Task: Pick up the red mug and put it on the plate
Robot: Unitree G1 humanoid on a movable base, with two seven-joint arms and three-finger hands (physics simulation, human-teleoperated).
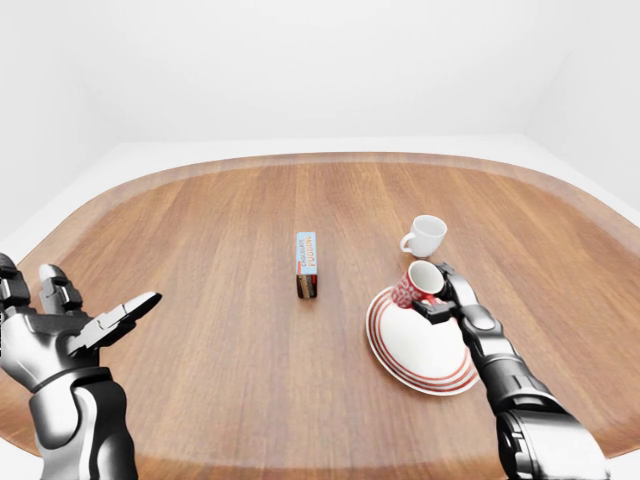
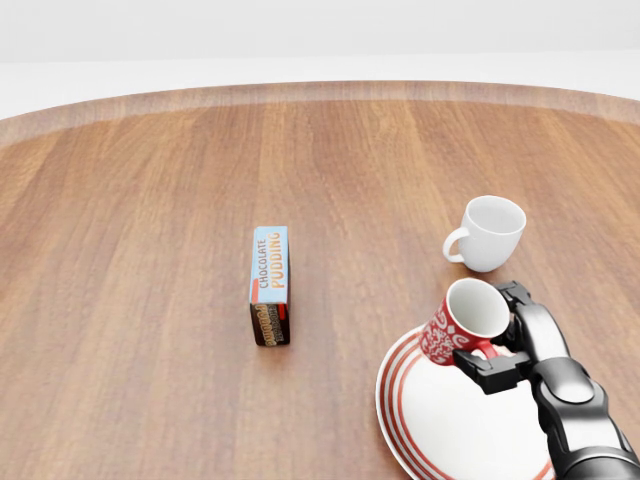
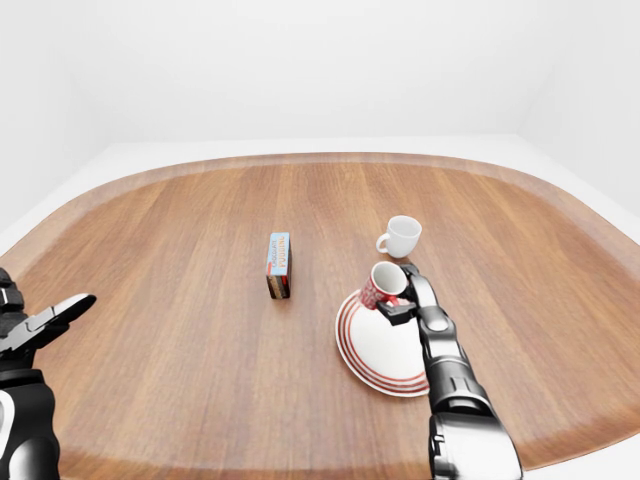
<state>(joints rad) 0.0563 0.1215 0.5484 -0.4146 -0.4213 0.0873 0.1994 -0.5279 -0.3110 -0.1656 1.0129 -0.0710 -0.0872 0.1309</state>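
Note:
The red mug [image 2: 462, 321] with a white pattern and white inside is tilted over the upper left rim of the white plate with red rings [image 2: 440, 425]. My right hand [image 2: 503, 338] is shut on the red mug at its handle side, holding it just above the plate. My left hand [image 1: 75, 320] is open and empty at the lower left of the left-eye view, far from the mug.
A white mug [image 2: 487, 232] stands upright just above the plate, close to my right hand. A chocolate pudding box [image 2: 270, 284] lies left of the plate. The round wooden table's edge [image 1: 330, 158] curves along the top.

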